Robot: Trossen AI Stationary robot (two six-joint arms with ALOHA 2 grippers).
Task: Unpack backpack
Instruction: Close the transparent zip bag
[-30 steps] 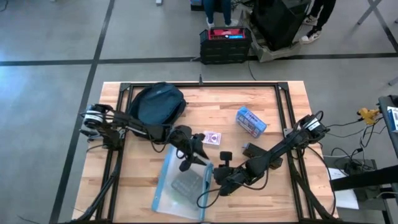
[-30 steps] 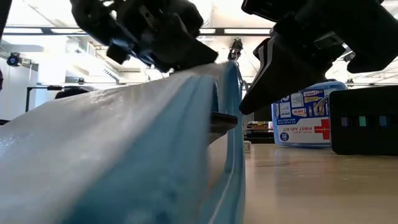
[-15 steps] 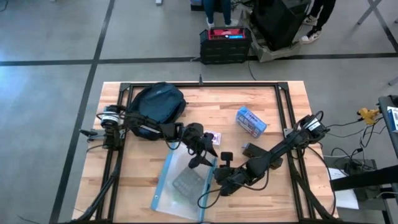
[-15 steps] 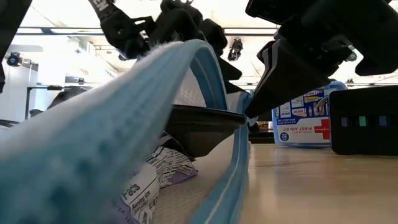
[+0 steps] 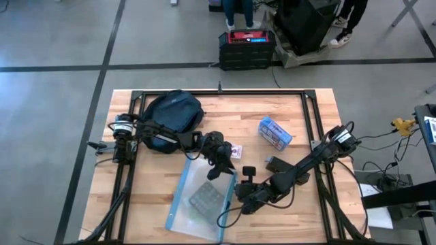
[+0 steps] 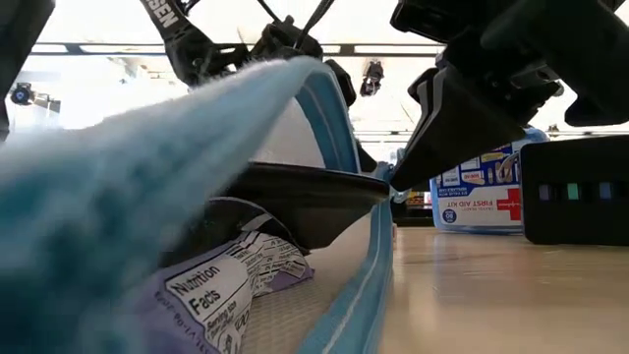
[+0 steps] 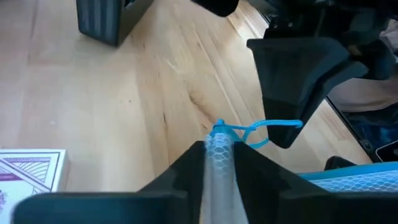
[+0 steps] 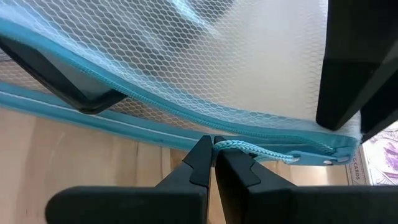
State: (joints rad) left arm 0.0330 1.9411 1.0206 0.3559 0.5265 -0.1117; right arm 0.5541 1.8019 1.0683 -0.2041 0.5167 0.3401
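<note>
Presently, the scene by parts:

Backpack: the dark navy backpack [image 5: 173,113] lies at the far left of the wooden surface [image 5: 293,211], rounded and slack, just inside the black frame, with the left arm crossing its near edge.

Mesh zip pouch: a clear pouch with blue edging [image 5: 201,201] lies near the front middle of the surface, close to the backpack; its upper end is lifted off the boards, and the low view shows it raised like a tent over a packet printed with nutrition facts [image 6: 221,295].

Left tool: the left tool [image 5: 216,163] is at the pouch's raised far corner, its fingers closed on the netted blue edge, as the left wrist view shows [image 7: 217,155].

Right tool: the right tool [image 5: 240,192] sits at the pouch's right side near the front, fingers pinched together on the blue zipper cord [image 8: 258,151] that runs off the zip.

Card box: a small patterned box [image 5: 233,152] lies flat just beside the left tool, toward the middle of the surface.

First aid kit: a blue and white box [image 5: 274,132] lies right of centre, apart from the pouch.

Black block: a small dark box [image 5: 277,163] rests beside the right arm.

Floor beyond: a black case with a red top [image 5: 246,49] stands past the far edge.
</note>
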